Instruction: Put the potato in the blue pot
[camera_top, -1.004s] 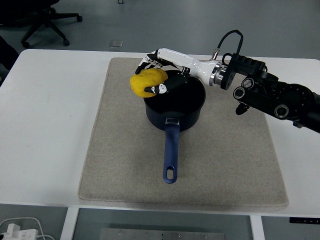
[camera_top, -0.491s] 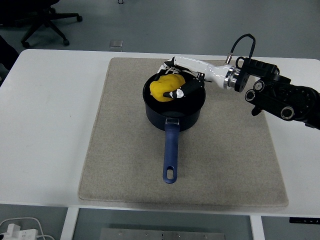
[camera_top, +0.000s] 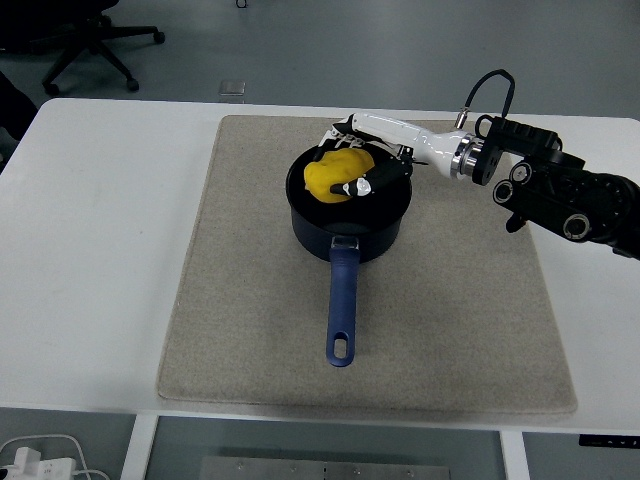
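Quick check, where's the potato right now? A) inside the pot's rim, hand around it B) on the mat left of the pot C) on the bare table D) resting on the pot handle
A: the yellow potato sits within the rim of the blue pot, with the right hand closed around it.

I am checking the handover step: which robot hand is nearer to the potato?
Right. The right hand is closed around the potato, over the blue pot. The left hand is not in view.

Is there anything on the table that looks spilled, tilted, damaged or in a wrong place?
Nothing stands out. The blue pot stands upright on the mat, and the right hand holds the potato inside it.
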